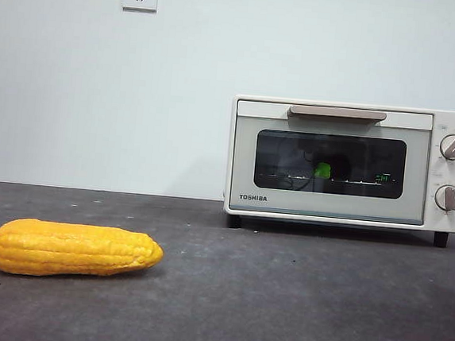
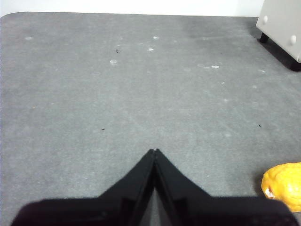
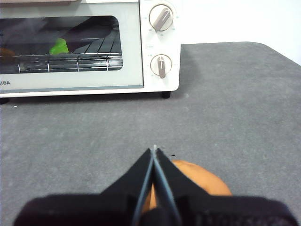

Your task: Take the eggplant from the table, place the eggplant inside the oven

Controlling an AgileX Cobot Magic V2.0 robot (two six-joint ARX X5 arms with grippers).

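The oven [image 1: 249, 152] stands at the back right of the table [image 1: 280, 303] with its glass door shut. Behind the glass, on the wire rack, shows the bright green stem end of the eggplant [image 1: 322, 170] [image 3: 59, 47]; its dark body is hard to make out through the glass. My left gripper [image 2: 154, 151] is shut and empty, hovering over bare table. Facing the oven [image 3: 141, 70] from some way off, my right gripper [image 3: 155, 149] is also shut and holds nothing. Neither gripper appears in the front view.
A yellow-orange corn cob [image 1: 73, 249] lies at the front left of the table; its end [image 2: 283, 184] shows beside my left gripper. An orange rounded object [image 3: 204, 182] lies on the table just below my right gripper. Two knobs [image 1: 453, 147] sit on the oven's right side.
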